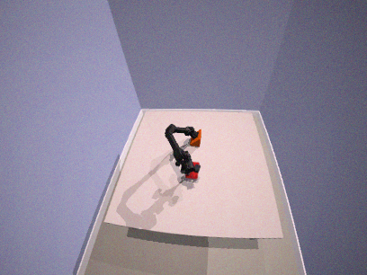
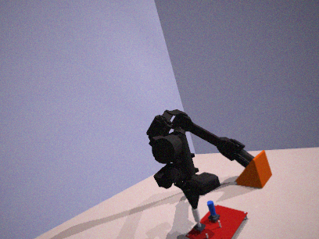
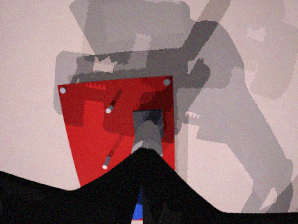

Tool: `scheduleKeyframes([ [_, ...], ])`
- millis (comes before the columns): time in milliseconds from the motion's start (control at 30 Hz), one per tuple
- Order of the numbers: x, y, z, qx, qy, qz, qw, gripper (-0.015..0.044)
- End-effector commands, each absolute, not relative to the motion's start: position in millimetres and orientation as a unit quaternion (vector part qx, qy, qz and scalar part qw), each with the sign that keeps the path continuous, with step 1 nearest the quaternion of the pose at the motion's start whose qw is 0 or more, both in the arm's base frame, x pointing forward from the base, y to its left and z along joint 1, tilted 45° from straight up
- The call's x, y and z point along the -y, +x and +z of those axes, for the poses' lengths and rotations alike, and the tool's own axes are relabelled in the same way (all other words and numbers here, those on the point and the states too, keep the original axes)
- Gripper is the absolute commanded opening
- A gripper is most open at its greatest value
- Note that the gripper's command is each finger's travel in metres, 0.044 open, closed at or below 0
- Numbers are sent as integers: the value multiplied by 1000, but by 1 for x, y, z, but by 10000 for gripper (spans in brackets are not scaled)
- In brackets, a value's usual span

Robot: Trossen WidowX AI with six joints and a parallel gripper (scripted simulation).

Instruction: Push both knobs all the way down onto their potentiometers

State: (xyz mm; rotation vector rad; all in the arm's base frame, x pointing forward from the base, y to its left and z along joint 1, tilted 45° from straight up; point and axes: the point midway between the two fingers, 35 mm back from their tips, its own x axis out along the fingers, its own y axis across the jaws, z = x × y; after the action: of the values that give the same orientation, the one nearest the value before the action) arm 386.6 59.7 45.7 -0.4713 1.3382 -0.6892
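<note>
The red circuit board [image 1: 192, 175] [image 2: 231, 222] [image 3: 95, 142] stands on the table. A grey-white knob [image 2: 196, 216] [image 3: 149, 134] stands upright over its dark potentiometer [image 2: 200, 227] [image 3: 141, 118]. My gripper [image 2: 195, 207] [image 3: 145, 155] is shut with nothing between the fingers; its tips are at the top of the grey knob, seemingly touching it. The blue knob [image 2: 211, 208] stands upright on the other potentiometer [image 2: 214, 218]; in the wrist view only a blue sliver [image 3: 138, 212] shows between the fingers. Whether either knob sits fully down cannot be told.
Two thin pins [image 2: 220, 224] [image 3: 108, 110] [image 3: 105, 166] stand up from the board beside the potentiometers. An orange wedge [image 1: 196, 140] [image 2: 256, 173] stands at the arm's base, behind the board. The arm's shadow falls across the board and table.
</note>
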Motion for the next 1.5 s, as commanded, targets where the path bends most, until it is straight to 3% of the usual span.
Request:
scheduleKeyframes([
  [0, -58, 387, 45, -601, -214, -310, 705, 0],
  [1467, -55, 387, 42, -601, -214, -310, 705, 0],
])
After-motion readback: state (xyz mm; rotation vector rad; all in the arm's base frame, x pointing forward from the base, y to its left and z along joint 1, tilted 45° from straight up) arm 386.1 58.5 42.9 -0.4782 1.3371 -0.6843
